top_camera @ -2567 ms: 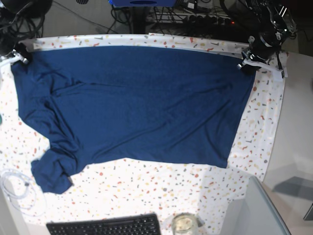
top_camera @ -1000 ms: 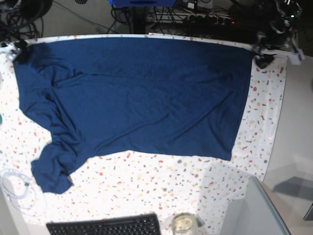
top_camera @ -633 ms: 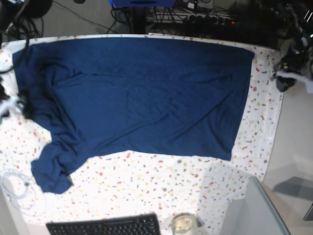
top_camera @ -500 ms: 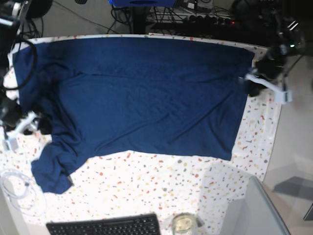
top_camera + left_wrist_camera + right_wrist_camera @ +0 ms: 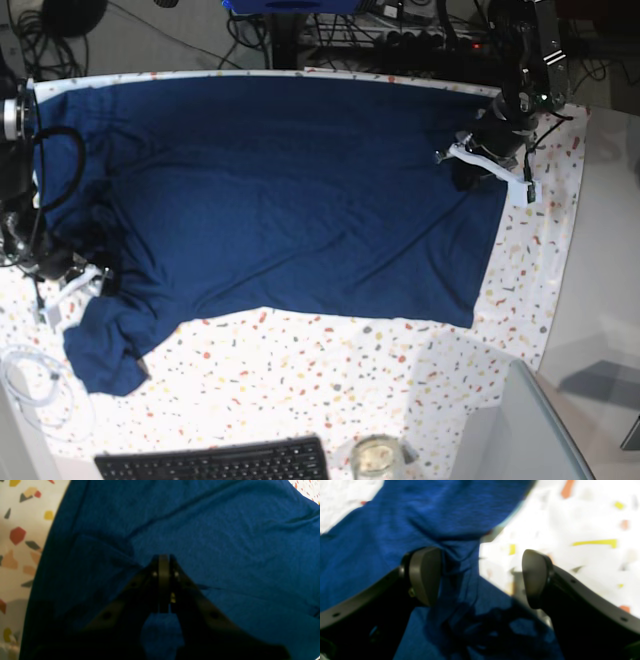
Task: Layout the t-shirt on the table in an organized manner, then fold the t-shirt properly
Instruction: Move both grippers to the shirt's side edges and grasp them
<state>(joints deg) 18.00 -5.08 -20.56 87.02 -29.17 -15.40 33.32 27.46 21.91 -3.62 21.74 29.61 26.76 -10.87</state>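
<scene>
The navy t-shirt [image 5: 290, 190] lies spread across the speckled table [image 5: 300, 390], with one sleeve bunched at the front left [image 5: 105, 350]. My left gripper [image 5: 462, 172] is above the shirt near its right edge. In the left wrist view this gripper [image 5: 163, 560] is shut, tips above the t-shirt [image 5: 225, 542], creases lying beneath them; pinched cloth does not show. My right gripper [image 5: 92, 282] is at the shirt's left side above the bunched sleeve. The right wrist view shows it [image 5: 480, 577] open, with a fold of t-shirt [image 5: 460, 580] between its fingers [image 5: 425, 576].
A black keyboard [image 5: 215, 462] and a glass jar [image 5: 377, 455] sit at the table's front edge. A white cable coil [image 5: 30, 385] lies at the front left. A clear box corner [image 5: 520, 430] and a grey surface [image 5: 605, 300] are on the right. Cables run behind the table.
Both grippers left the shirt's far corners. The left one shut and came inward over the shirt's right side. The right one travelled down the left edge to the sleeve.
</scene>
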